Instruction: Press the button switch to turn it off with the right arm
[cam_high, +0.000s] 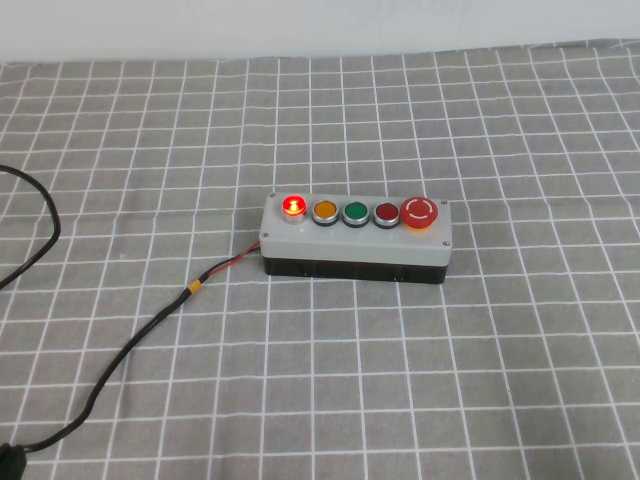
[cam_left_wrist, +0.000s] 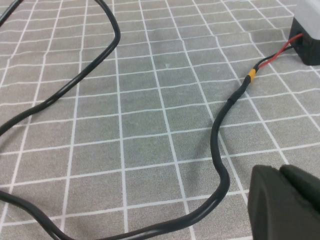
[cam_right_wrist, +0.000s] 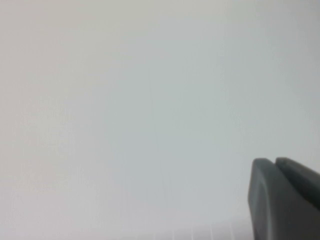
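The button switch (cam_high: 294, 207) glows bright red in its silver collar at the left end of the grey-topped box (cam_high: 355, 233), mid-table in the high view. Of my arms, only the tip of the left one shows in the high view. My left gripper (cam_left_wrist: 280, 172) is shut and empty, low over the cloth near the box's cable; a corner of the box (cam_left_wrist: 309, 30) shows far ahead. My right gripper (cam_right_wrist: 276, 164) is shut and empty, facing a blank pale wall, with a strip of the cloth at the frame's edge. The button is out of view in both wrist views.
On the box stand an orange button (cam_high: 325, 212), a green one (cam_high: 355, 213), a dark red one (cam_high: 386, 213) and a red mushroom button on yellow (cam_high: 419, 212). A black cable (cam_high: 130, 345) with red wires runs from the box's left end across the grey checked cloth (cam_high: 480, 380); it also shows in the left wrist view (cam_left_wrist: 220, 135).
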